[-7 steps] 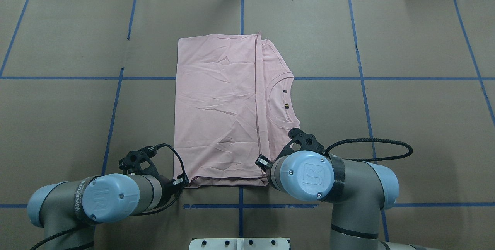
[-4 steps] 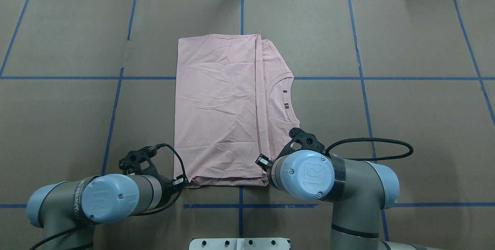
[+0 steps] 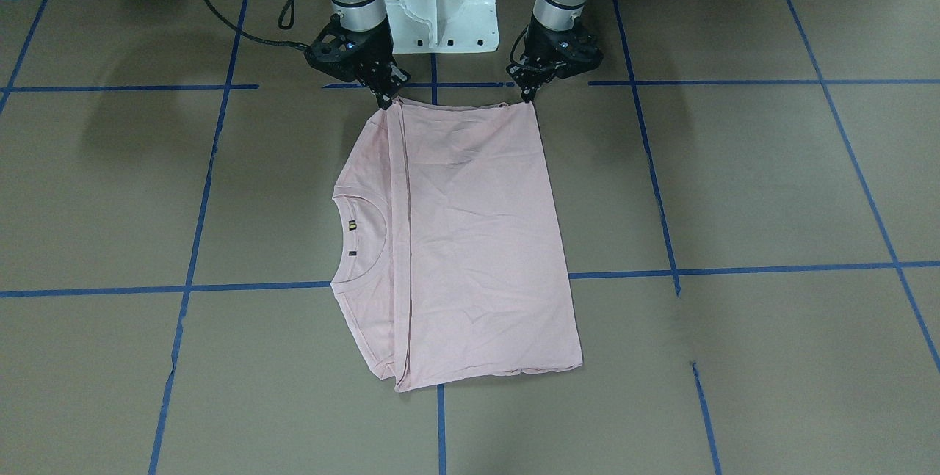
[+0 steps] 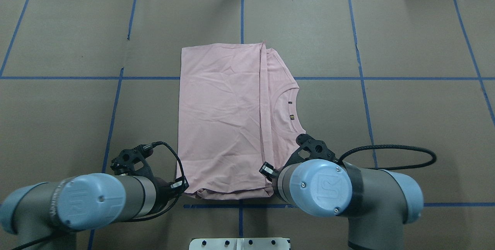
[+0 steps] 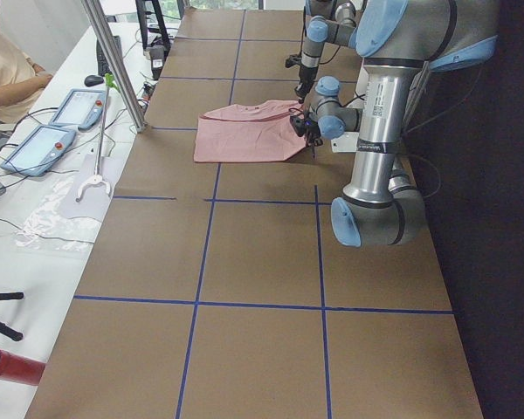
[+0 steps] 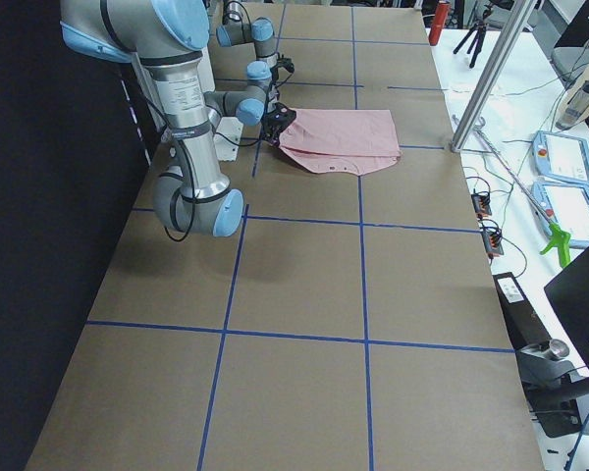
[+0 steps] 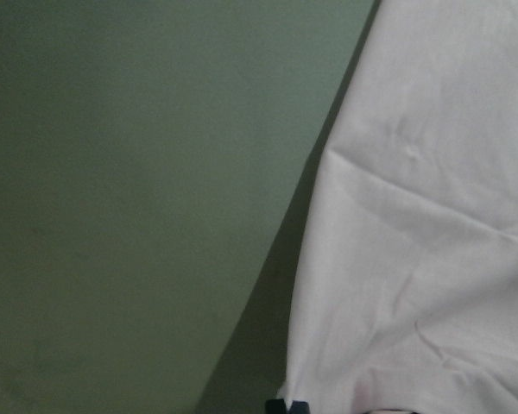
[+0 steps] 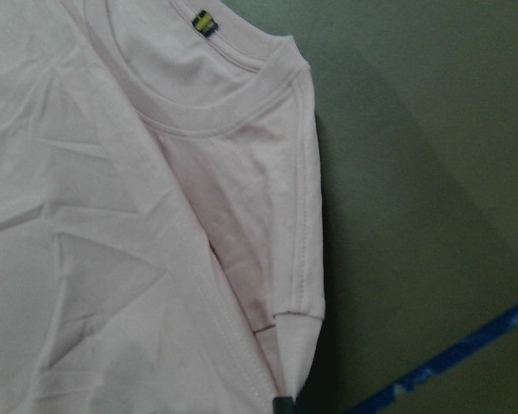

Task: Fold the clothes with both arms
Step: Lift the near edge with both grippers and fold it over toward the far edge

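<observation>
**Left gripper** (image 4: 180, 184): low at the near-left corner of the shirt (image 4: 220, 118). Jaws read as pinched shut on that corner. My left wrist camera shows the cloth edge raised off the worktop (image 4: 58, 107) with a shadow under it. Only slivers of both fingertips are in shot.

**Shirt:** centre of the worktop, plain side up, folded into a tall rectangle. Its near edge sits just beyond the near tape line (image 4: 212, 206). The collar (image 4: 288, 105) and a strip of shoulder stick out on the right from under the folded panel. No camera shows any print.

**Right gripper** (image 4: 267, 169): at the near-right corner, by the sleeve hem (image 8: 298, 328), jaws closed on the cloth. The wrist joint hides the tips from overhead. The front camera shows them narrowed to a point on the corner.

**Risks:**
- Several layers stack at each corner. If a pinch holds only the top one, the rest will likely drop on the lift and the fold will open.
- Uneven travel between the arms would skew the crease.
- The bite on the left looks thin and could slip.
- The collar side is bulkier, so the fold may land lopsided.

**Unclear:** I can't tell how many layers each side holds. The side cameras are too far off to help.
</observation>
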Action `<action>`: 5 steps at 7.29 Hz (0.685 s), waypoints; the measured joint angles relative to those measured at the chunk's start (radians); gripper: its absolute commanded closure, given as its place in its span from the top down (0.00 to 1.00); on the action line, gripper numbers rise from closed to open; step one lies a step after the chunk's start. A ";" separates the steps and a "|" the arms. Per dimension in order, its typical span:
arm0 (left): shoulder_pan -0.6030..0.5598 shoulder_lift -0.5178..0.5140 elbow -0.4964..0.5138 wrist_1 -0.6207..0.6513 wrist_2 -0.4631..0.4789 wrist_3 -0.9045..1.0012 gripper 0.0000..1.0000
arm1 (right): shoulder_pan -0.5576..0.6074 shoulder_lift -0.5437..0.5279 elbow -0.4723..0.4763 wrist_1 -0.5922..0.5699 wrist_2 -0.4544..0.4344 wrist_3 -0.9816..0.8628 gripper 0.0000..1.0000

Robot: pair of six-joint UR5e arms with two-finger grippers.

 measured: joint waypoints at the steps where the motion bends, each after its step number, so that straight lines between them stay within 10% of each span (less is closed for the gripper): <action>1: -0.020 -0.026 -0.087 0.091 -0.038 0.006 0.00 | -0.005 0.002 0.070 -0.084 -0.003 0.016 0.00; 5: -0.311 -0.236 0.098 0.151 -0.082 0.208 0.00 | 0.228 0.120 -0.009 -0.091 0.013 -0.093 0.00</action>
